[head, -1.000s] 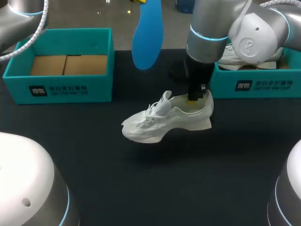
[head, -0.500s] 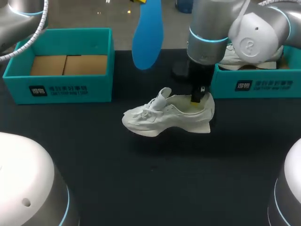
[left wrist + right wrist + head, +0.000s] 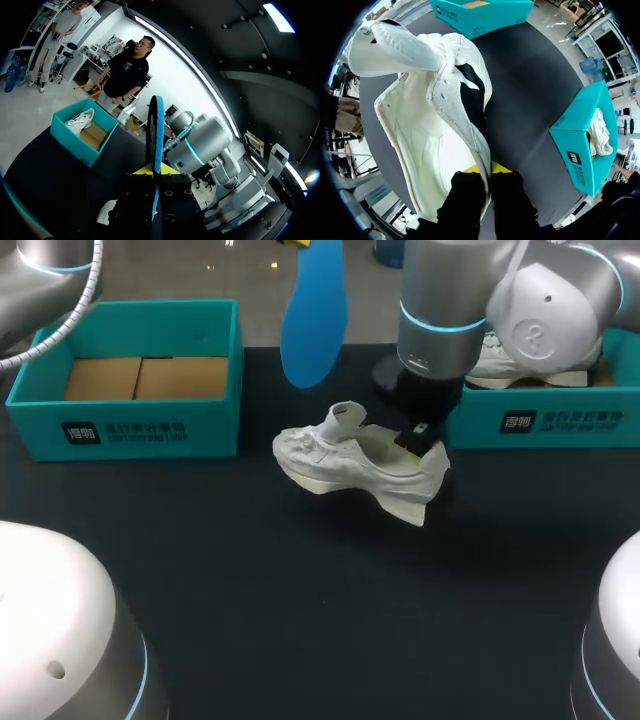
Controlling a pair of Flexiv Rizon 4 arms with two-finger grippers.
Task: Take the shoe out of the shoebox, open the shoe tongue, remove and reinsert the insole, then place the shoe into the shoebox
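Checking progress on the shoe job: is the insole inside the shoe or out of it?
Out. The blue insole stands clamped in the left gripper, apart from the white shoe that the right gripper holds.

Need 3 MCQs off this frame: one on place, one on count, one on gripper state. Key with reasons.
1. Where is the blue insole relative to the white shoe?
A. inside it
B. apart from it, upright in the left gripper
C. flat under it

2. How many teal boxes stand on the table?
A. two
B. three
C. one

3. The right gripper is:
A. open above the shoe
B. shut on the insole
C. shut on the shoe's heel

1 B: its edge sits between the yellow tips.
2 A: left shoebox, right shoebox.
3 C: the fingers straddle the heel rim.
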